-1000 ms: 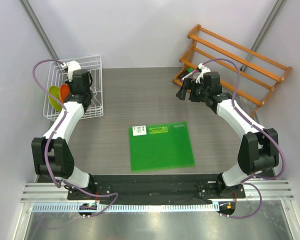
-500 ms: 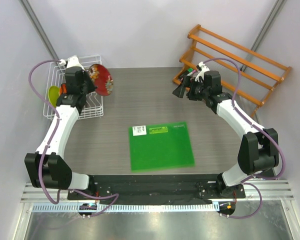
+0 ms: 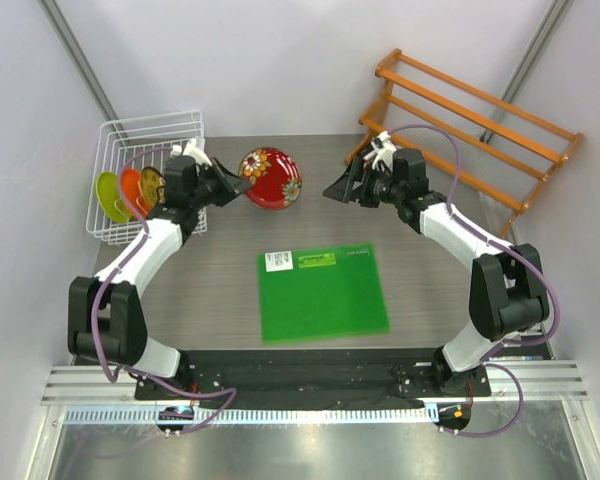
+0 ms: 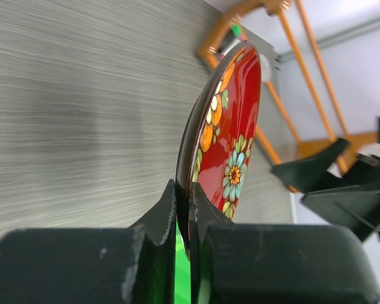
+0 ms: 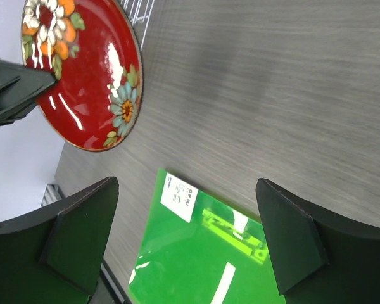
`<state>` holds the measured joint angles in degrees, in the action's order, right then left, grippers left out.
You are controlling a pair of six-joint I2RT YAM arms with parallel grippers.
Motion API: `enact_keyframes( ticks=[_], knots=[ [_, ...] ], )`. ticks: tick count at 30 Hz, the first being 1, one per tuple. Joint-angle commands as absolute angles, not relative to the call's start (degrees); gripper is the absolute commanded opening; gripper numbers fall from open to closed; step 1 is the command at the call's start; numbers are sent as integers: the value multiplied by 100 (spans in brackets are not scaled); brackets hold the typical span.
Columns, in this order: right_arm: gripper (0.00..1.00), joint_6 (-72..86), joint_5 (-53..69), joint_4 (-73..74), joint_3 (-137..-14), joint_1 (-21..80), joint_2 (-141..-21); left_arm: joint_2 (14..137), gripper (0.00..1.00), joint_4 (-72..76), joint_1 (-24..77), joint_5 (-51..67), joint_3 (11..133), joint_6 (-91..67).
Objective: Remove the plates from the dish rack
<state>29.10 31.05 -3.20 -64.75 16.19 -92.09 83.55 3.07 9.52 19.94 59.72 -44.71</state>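
Since half a second ago the left arm has swung out from the dish rack [image 3: 150, 128] toward the middle of the bench [image 3: 230, 255], taking the dark red floral plate [image 3: 271, 178] with it. The right arm has reached in from the other side.

The left fingers [image 4: 157, 221] are pinched tight on the plate's rim. They hold it in the air above the bench, its painted face turned upward. The right fingers [image 5: 82, 231] are spread wide with nothing between them, near the plate but not touching it.

Three plates stand on edge in the rack at the back left corner: the lime green plate [image 3: 107, 197], the orange plate [image 3: 130, 187] and the brown-yellow plate [image 3: 152, 183]. The left wrist hangs over the rack's right-hand wall, partly hiding it from above.

A green mat [image 3: 325, 300] lies flat on the bench nearer the arm bases, with a white label [image 3: 278, 261] at its far left corner. An orange wooden shelf [image 3: 384, 68] stands at the back right, behind the right arm and well apart from the plate.
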Motion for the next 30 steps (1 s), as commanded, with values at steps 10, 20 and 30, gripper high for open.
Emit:
enact_keyframes(
  ticks=[10, 20, 30],
  knots=[
    [93, 3366, 3639, -1327, -6346, 1767, -9553, 8912, 0, 2188, 1661, 2610, 5942, -5282],
    [36, 3656, 4209, -2046, -6284, 1758, -10045, 9114, 0, 2575, 1819, 2724, 5757, -5484],
    [2, 4148, 4650, -2997, -6117, 1767, -10371, 9624, 0, 3356, 1837, 3181, 5678, -5958]
  ],
)
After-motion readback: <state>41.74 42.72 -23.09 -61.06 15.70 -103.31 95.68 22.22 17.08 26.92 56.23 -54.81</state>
